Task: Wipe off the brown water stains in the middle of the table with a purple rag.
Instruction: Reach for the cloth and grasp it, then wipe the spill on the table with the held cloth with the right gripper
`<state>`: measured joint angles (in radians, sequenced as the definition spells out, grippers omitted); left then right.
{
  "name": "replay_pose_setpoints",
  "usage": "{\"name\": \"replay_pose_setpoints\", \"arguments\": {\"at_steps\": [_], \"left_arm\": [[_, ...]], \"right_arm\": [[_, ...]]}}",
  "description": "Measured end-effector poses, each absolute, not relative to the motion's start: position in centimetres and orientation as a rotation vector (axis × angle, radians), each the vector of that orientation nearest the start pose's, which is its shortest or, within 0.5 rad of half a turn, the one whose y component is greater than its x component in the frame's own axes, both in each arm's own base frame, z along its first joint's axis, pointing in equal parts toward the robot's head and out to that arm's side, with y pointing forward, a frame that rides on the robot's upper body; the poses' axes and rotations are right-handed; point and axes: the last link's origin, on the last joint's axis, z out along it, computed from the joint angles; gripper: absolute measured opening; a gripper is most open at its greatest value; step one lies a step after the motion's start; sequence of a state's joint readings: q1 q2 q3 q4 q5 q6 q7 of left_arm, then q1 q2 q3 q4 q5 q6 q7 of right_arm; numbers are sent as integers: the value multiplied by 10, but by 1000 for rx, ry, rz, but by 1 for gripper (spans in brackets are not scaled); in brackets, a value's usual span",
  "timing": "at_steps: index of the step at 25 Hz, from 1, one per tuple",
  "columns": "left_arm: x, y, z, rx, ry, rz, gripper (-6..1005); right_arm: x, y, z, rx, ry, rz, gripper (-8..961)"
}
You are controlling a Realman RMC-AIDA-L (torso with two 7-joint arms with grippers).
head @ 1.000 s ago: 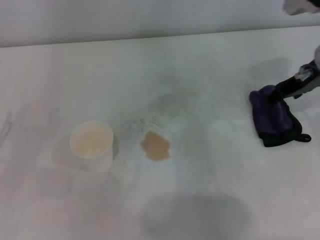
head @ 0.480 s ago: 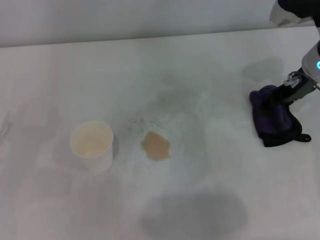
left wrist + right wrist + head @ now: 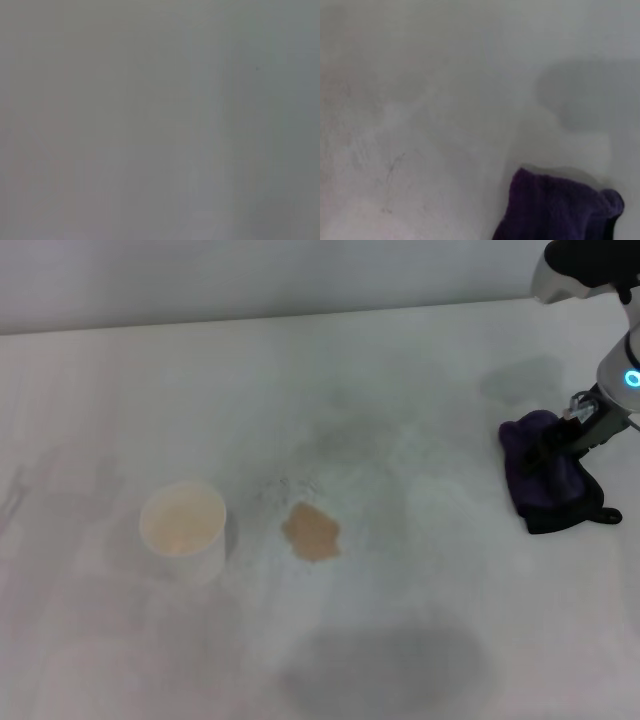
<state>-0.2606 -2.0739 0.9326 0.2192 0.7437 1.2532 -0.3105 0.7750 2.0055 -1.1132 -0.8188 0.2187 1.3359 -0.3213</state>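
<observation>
The brown water stain [image 3: 311,532] is a small tan blotch in the middle of the white-grey table [image 3: 400,370]. The purple rag [image 3: 548,485] lies bunched at the right side of the table, its black edge and loop toward the front. My right gripper [image 3: 550,448] reaches in from the right and sits on the top of the rag. The right wrist view shows the rag [image 3: 555,210] close up on the tabletop. My left gripper is out of view; the left wrist view shows only blank grey.
A white paper cup [image 3: 183,528] with pale brownish liquid stands upright left of the stain. Faint grey speckled smudges [image 3: 340,445] lie behind the stain. The table's far edge [image 3: 300,315] meets a pale wall.
My right arm has come further into view at the top right and its gripper has lowered onto the rag. The rag, stain and cup have not moved.
</observation>
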Motion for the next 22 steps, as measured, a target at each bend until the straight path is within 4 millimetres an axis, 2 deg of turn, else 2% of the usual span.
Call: {"name": "replay_pose_setpoints", "arguments": {"at_steps": [6, 13, 22], "left_arm": [[-371, 283, 22, -1694, -427, -598, 877], [-372, 284, 21, -1700, -433, -587, 877], [-371, 285, 20, -1705, -412, -573, 878]], "right_arm": [[282, 403, 24, -2005, 1423, -627, 744], [285, 403, 26, -1970, 1397, -694, 624], [281, 403, 17, -1987, 1415, -711, 477]]}}
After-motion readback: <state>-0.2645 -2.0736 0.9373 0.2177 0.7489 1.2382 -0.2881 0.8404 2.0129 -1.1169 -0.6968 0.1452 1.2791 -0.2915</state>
